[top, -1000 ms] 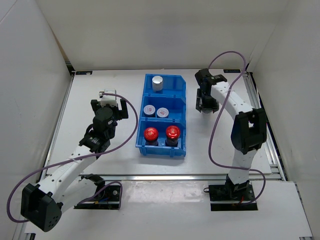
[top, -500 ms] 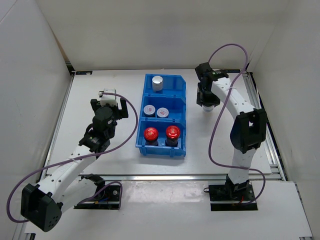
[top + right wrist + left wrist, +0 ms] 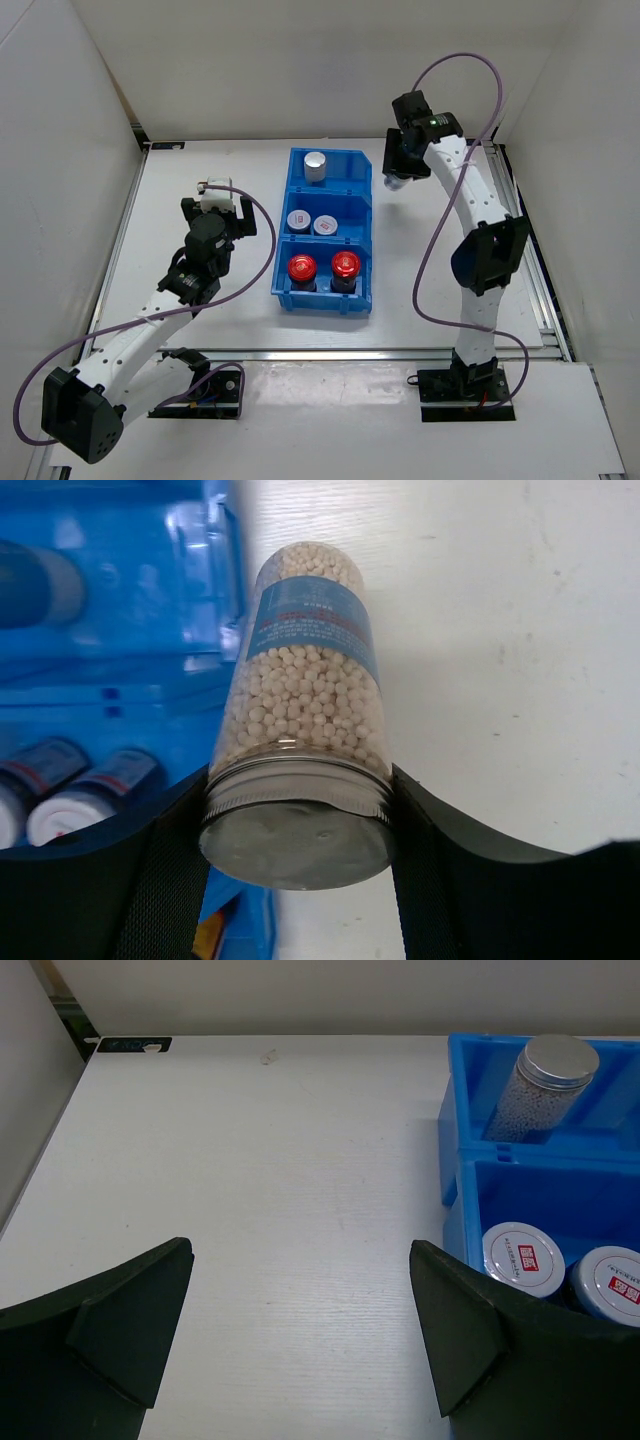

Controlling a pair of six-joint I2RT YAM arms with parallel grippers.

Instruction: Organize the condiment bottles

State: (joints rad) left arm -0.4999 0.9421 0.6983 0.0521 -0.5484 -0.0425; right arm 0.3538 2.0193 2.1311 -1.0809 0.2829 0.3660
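Note:
My right gripper is shut on a tall silver-capped bottle of white beads with a blue label. It holds the bottle in the air just right of the blue bin's far compartment; the bottle shows below the gripper in the top view. The other tall bottle stands in the far compartment. Two short silver-lidded jars stand in the middle compartment, two red-capped jars in the near one. My left gripper is open and empty over the table left of the bin.
The bin lies to the left in the right wrist view, with bare white table to the right. White walls enclose the table on three sides. A metal rail runs along the near edge.
My right gripper has lifted the tall bottle off the table and carried it toward the far side, closer to the bin's far right corner. The left arm has not moved.

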